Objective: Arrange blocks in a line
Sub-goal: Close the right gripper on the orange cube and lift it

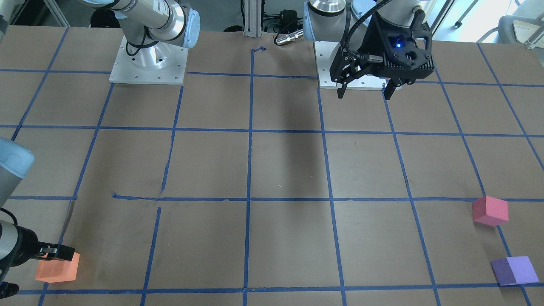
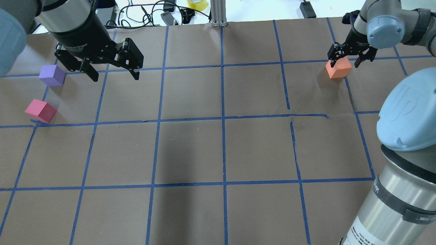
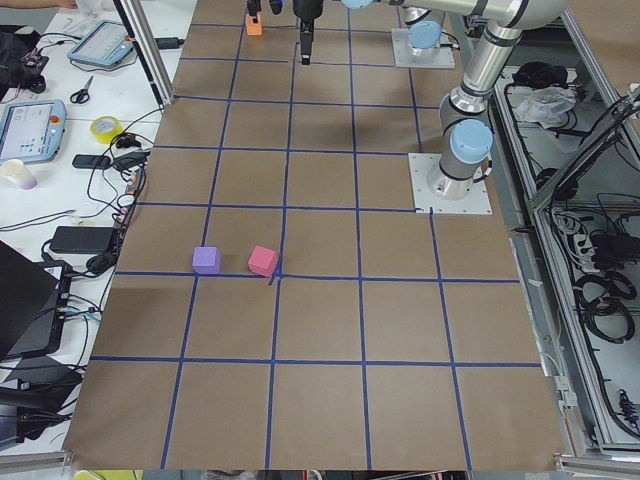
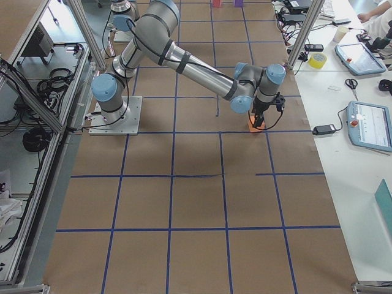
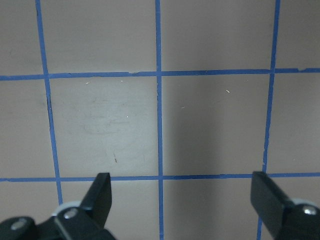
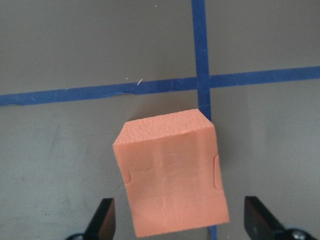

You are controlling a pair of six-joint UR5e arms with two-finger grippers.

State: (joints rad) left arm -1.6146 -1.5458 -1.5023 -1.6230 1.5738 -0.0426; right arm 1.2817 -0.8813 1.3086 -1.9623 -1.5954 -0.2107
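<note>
While the left end effector (image 2: 115,77) gapes, the right end effector (image 2: 344,63) — released — straddles the orange block (image 2: 338,70).

Lab: taped table (image 3: 320,320), teach pendants (image 4: 370,125)

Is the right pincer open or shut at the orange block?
Open. The right pincer straddles the orange block, with clear gaps on both its sides.
</note>
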